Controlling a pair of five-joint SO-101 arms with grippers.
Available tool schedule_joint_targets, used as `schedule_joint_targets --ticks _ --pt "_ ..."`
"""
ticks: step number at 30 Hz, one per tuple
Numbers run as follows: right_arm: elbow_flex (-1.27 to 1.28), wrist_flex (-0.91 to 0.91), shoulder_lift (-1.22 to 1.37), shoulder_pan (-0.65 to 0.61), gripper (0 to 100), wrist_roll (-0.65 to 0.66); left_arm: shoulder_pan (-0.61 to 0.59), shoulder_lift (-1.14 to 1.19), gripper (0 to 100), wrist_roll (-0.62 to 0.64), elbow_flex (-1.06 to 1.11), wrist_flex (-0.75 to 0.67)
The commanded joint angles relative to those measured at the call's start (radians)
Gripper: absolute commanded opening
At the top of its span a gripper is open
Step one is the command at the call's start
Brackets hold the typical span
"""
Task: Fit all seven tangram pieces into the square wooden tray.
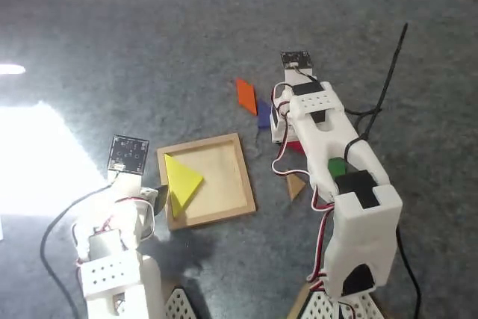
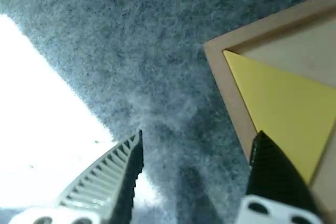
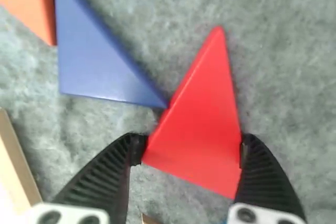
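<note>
Right gripper pinching red triangle, left gripper wide open

The grey felt tabletop is carrying the square wooden tray near its middle. Right of the tray, an orange piece is lying farthest back. A blue triangle is lying just nearer, touching a red triangle, and a brown triangle is lying nearest.
</note>
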Motion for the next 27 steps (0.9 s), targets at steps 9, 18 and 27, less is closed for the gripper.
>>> schedule_joint_targets --ticks 9,18,27 --pt "-0.052 0.047 -0.033 -0.042 4.6 0.109 0.000 0.005 32 -0.008 -0.010 -0.023" --pt "-0.051 0.105 -0.127 -0.134 2.0 0.112 0.000 0.005 32 -0.008 -0.010 -0.025" --pt "-0.037 0.128 -0.156 -0.234 2.0 0.112 0.000 0.005 32 -0.008 -0.010 -0.025"
